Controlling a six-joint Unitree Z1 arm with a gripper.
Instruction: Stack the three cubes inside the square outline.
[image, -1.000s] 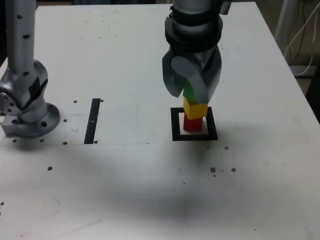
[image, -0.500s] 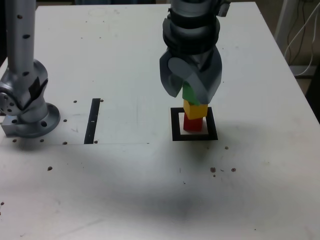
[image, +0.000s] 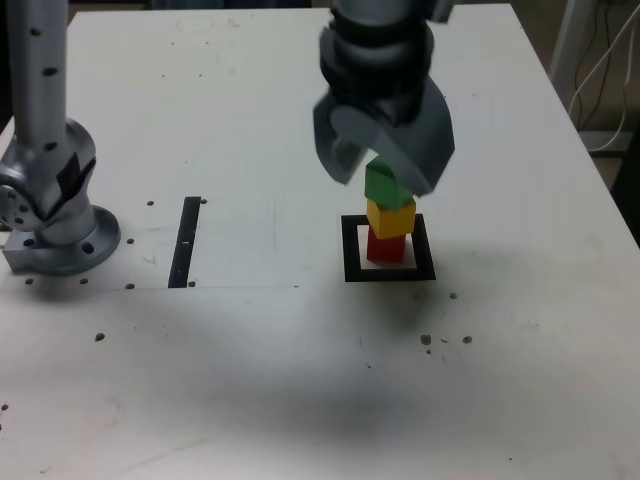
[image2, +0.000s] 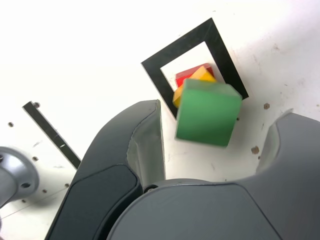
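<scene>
Stack in square outline (image: 350, 250) — red cube (image: 386, 247), yellow cube (image: 391, 216), green cube (image: 384, 184) topmost; gripper (image: 385, 160) at stack's 12 o'clock — fingers (image: 340, 140) spread, clear of green.

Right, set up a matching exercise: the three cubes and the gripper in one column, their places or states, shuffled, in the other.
Things:
1. red cube
2. yellow cube
3. green cube
4. gripper

Places or states:
A. top of the stack
B. jaws apart on either side of the top cube
C. bottom, inside the square outline
D. middle of the stack

Pairs: 1-C, 2-D, 3-A, 4-B
</scene>
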